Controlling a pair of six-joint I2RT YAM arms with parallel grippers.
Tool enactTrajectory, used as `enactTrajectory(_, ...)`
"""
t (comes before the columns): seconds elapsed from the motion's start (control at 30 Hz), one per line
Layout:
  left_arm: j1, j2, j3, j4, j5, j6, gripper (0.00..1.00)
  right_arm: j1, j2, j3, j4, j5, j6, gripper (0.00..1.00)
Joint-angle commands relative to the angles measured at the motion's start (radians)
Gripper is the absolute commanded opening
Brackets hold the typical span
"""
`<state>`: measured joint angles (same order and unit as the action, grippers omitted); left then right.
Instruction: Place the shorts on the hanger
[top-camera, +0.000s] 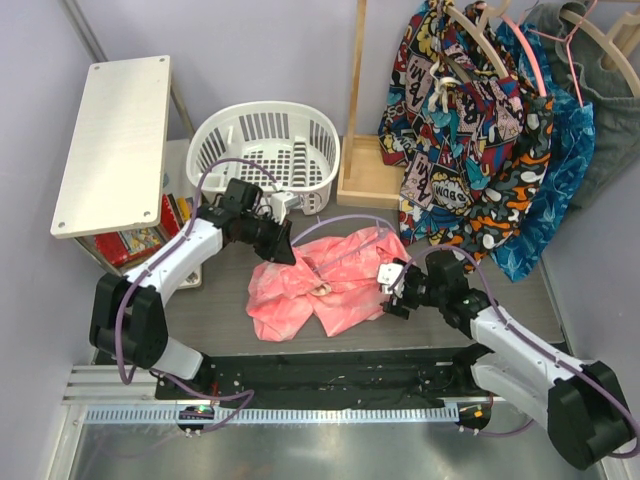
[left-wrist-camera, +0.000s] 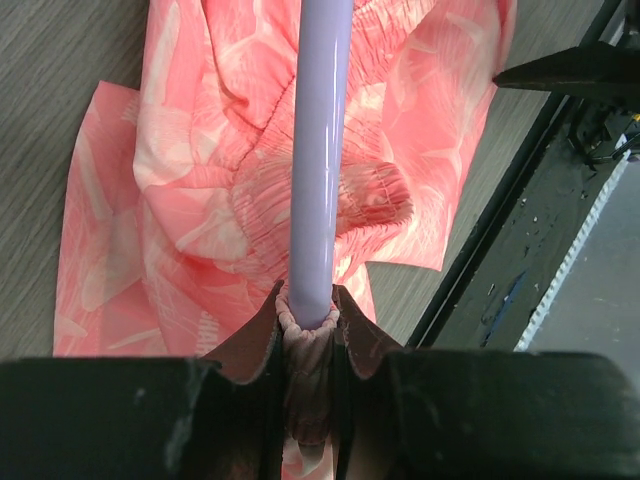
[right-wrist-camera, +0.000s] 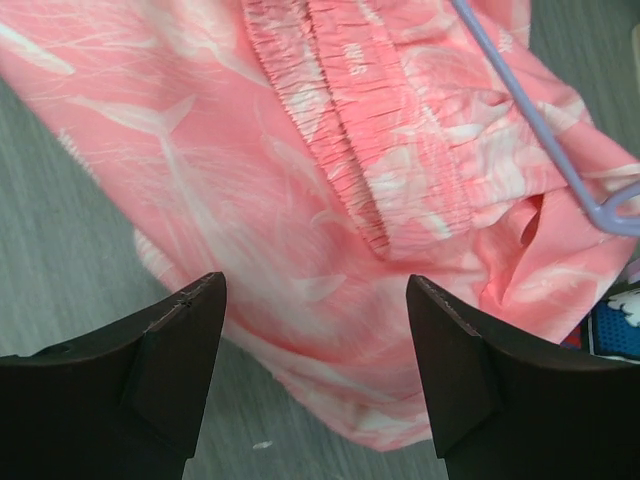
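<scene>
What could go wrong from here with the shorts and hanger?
1. Left tool clamps the lavender hanger together with bunched fabric of the shorts; lifting may drag them up crumpled.
2. Right tool is open, holding nothing, so the hanger's other end could sag or twist.

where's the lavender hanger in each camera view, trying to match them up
top external: the lavender hanger is a thin arc over the far edge of the shorts, near the picture's centre.
left wrist: the hanger runs straight up the centre, pinched by the left gripper, jaws shut on it.
right wrist: the hanger is a slanted thin bar at upper right, bending at the right edge.
shared landmark: the coral-pink shorts lie under it in all three.
</scene>
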<state>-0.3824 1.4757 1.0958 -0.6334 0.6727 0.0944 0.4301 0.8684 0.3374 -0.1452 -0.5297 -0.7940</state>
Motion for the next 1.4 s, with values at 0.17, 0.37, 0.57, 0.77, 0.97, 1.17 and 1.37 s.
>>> enactTrajectory(0.17,0.014,0.023,0.053,0.06,0.077,-0.022,0.0,0.001,0.165,0.0,0.415,-0.038,-0.068,0.75)
enactTrajectory(0.37,0.019,0.044,0.079,0.057,0.091,-0.038,0.0,0.002,0.305,0.011,0.466,-0.033,-0.161,0.73)
enactTrajectory(0.57,0.022,0.051,0.081,0.051,0.1,-0.029,0.0,0.002,0.372,0.002,0.6,-0.013,-0.137,0.72)
enactTrajectory(0.77,0.022,0.064,0.081,0.049,0.097,-0.024,0.0,0.001,0.405,0.049,0.584,-0.023,-0.108,0.68)
enactTrajectory(0.97,0.023,0.081,0.093,0.052,0.129,-0.024,0.0,-0.005,0.484,0.045,0.677,0.059,-0.135,0.55)
enactTrajectory(1.17,0.05,0.12,0.107,0.054,0.185,-0.058,0.01,-0.019,0.459,0.015,0.627,-0.018,-0.238,0.66)
enactTrajectory(1.37,0.051,0.103,0.096,0.054,0.188,-0.045,0.0,-0.021,0.515,0.03,0.728,0.033,-0.219,0.6)
